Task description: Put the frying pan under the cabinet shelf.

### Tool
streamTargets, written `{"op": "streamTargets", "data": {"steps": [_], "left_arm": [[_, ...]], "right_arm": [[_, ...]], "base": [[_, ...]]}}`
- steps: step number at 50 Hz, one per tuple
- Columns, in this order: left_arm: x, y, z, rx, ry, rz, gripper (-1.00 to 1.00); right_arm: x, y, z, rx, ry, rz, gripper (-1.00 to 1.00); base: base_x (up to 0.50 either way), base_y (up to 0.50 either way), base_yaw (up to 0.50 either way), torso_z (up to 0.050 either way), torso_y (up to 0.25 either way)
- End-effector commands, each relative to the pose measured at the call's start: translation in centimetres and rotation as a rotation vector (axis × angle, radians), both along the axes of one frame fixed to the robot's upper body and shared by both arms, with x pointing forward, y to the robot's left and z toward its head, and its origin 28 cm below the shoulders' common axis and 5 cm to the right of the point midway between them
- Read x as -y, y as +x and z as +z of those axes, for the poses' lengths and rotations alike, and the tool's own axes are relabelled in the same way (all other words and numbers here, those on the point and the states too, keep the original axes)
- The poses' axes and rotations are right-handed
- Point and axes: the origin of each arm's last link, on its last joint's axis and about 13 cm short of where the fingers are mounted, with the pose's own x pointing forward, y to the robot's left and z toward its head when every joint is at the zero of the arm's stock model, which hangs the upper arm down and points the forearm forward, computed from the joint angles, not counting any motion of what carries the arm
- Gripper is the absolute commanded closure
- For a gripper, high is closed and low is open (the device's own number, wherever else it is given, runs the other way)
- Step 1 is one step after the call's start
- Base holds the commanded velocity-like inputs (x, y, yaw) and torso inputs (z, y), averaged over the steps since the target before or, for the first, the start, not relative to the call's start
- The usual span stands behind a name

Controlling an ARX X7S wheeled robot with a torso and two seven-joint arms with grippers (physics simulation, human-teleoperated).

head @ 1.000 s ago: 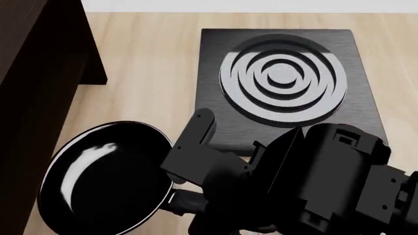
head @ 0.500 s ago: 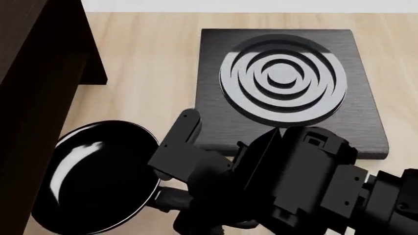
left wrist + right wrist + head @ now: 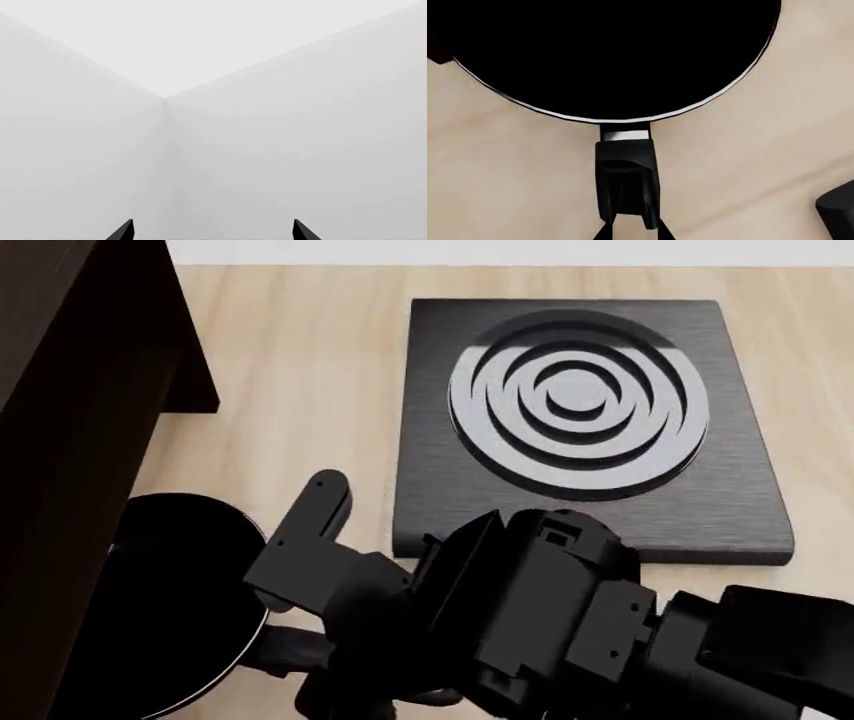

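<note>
I count one frying pan (image 3: 160,610), one cabinet shelf (image 3: 74,440) and one square stove plate (image 3: 587,420) with one set of rings on it. I have two claws: my right gripper (image 3: 630,235), with two fingertips showing, and my left gripper (image 3: 212,232), also with two tips. One wooden table (image 3: 307,390).

Smooth matte-black right arm (image 3: 534,630), rounded housings

Frying pan (image 3: 167,610) lies on table (image 3: 307,360), partly beneath cabinet shelf (image 3: 67,440) at left; stove plate (image 3: 581,420) sits right.
</note>
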Motion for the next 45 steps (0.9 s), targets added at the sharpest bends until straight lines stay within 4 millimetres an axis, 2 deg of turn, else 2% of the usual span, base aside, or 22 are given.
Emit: {"op": "streamTargets", "data": {"steps": [1,16,34,45], "left_arm": [[-0.3,-0.4,0.1,-0.007,0.006,0.019,-1.0],[-0.5,-0.4,0.3,-0.014,0.008,0.027,-1.0],[-0.7,-0.3,-0.2,-0.023,-0.014,0.025,-1.0],[-0.7,0.0,-0.4,-0.031,-0.019,0.015,-1.0]], "right_arm": [[-1.9,1.2,0.2,0.031,0.052,0.028,1.0],[-4.6,2.3,-0.9,0.028,0.079,0.061,1.0],[-8.0,1.9,-2.5,0.008,0.102,0.144,1.0],[-8.6,1.1,-3.4,-0.01,0.128,0.16,1.0]], "base": [[0.0,0.0,0.0,0.0,0.0],[0.0,0.0,0.0,0.0,0.001],[0.0,0.0,0.0,0.001,0.001],[0.0,0.0,0.0,0.0,0.0]]}}
